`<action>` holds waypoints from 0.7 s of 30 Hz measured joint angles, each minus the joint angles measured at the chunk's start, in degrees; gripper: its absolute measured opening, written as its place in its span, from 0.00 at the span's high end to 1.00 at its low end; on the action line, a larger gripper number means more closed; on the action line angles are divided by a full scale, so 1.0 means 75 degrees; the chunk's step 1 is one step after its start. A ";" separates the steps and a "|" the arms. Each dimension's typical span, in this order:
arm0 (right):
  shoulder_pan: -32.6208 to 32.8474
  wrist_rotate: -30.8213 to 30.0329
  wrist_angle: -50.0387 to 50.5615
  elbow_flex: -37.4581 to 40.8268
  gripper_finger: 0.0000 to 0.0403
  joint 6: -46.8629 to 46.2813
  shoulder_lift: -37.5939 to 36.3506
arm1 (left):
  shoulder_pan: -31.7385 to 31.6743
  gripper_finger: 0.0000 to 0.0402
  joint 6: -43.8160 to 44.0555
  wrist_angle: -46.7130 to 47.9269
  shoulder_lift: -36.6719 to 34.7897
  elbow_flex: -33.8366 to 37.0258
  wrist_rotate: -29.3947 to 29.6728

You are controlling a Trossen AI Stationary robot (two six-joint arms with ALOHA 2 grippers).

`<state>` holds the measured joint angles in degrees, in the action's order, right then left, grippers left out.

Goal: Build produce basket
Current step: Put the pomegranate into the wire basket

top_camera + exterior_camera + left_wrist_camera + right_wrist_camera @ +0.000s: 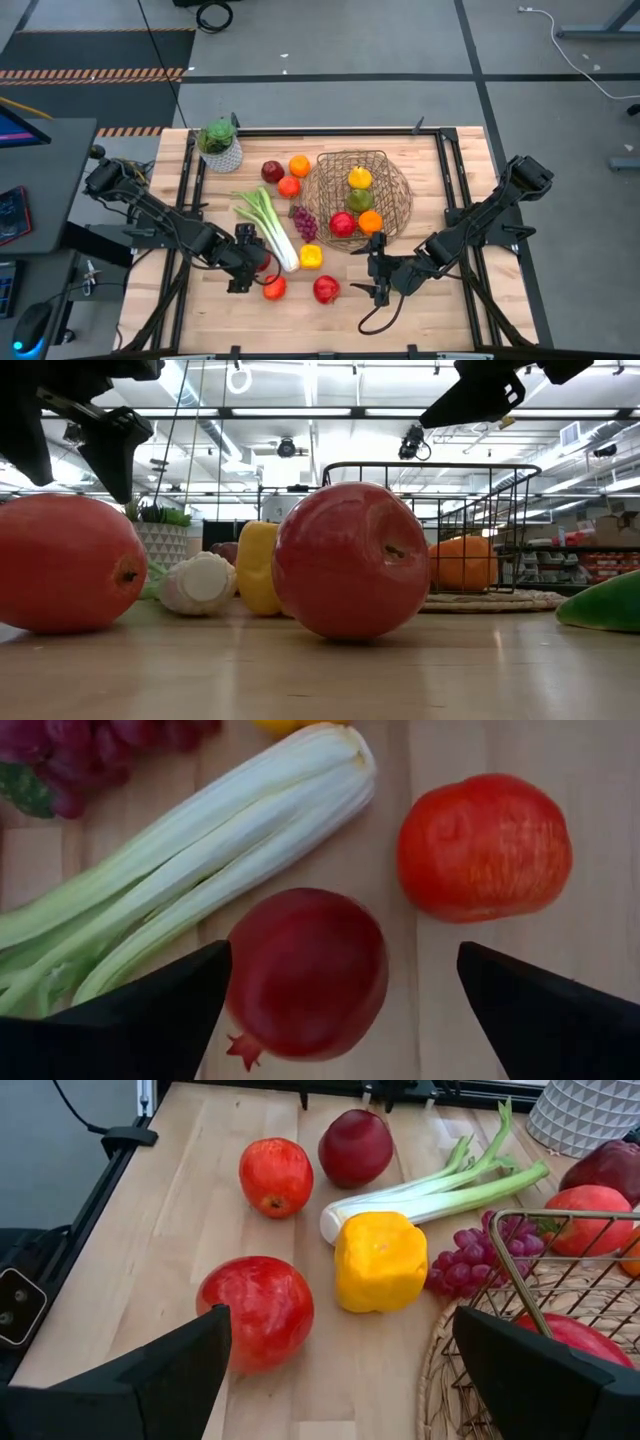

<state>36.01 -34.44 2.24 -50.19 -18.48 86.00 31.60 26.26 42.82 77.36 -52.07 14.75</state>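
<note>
The wire basket (385, 190) sits at the table's far middle and holds a yellow piece, a green one, a red apple and an orange (370, 221). My left gripper (250, 260) is open over a dark red pomegranate (305, 970), with one finger on each side of it. The leek (190, 860) and an orange-red tomato (485, 845) lie beside it. My right gripper (372, 268) is open near the basket's near rim (520, 1230). It faces a red apple (255, 1310) and the yellow pepper (380, 1262), both resting on the table.
Purple grapes (305, 222), a dark apple (272, 171) and two orange fruits (298, 166) lie left of the basket. A white pot with a green plant (220, 145) stands at the far left. A black cable loop (380, 318) lies on the floor beyond the table's far edge.
</note>
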 joint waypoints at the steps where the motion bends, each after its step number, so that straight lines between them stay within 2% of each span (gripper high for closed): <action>1: 0.0000 0.0000 -0.0003 0.0000 0.05 -0.0005 0.0000 | 0.0025 0.01 -0.0009 -0.0010 -0.0003 0.0000 0.0002; 7: 0.0000 0.0000 0.0002 0.0000 0.05 -0.0099 0.0000 | 0.0281 0.00 -0.1211 -0.0081 0.0556 -0.0003 0.0032; 13: -0.0003 0.0000 -0.0026 0.0041 0.05 -0.0171 0.0000 | 0.0480 0.00 -0.2718 -0.0106 0.1269 -0.0003 0.0486; 21: -0.0029 0.0000 -0.0466 0.0410 0.05 -0.0204 0.0000 | 0.0492 0.00 -0.3486 0.0204 0.2033 -0.0008 0.0482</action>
<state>35.79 -34.44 -1.25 -47.12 -20.01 86.00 35.29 0.12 44.35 92.61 -52.13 18.37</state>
